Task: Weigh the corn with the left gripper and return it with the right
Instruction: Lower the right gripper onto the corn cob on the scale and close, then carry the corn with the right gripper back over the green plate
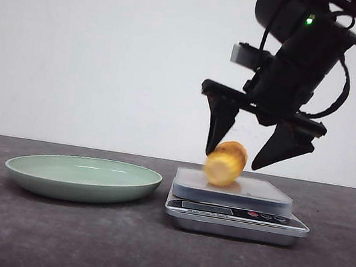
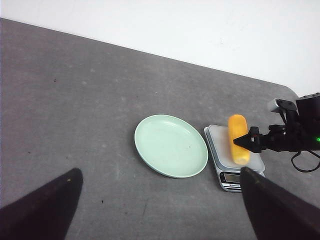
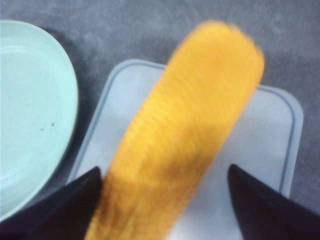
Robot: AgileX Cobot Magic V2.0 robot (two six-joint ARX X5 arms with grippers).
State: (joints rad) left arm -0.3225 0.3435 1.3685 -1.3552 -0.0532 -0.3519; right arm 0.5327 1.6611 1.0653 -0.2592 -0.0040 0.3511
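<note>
Green plate (image 1: 83, 177) just beside scale (image 1: 236, 214) with corn (image 1: 225, 163).

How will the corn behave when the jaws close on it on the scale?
The corn is a rounded cob, so it will probably roll on the flat scale if nudged. Its ribbed kernel rows should give some grip. It looks blurred, perhaps already moving, so the open right gripper should close on it evenly from both sides.

Right gripper (image 1: 252, 145) jaws spread, left gripper (image 2: 160, 210) jaws spread
</note>
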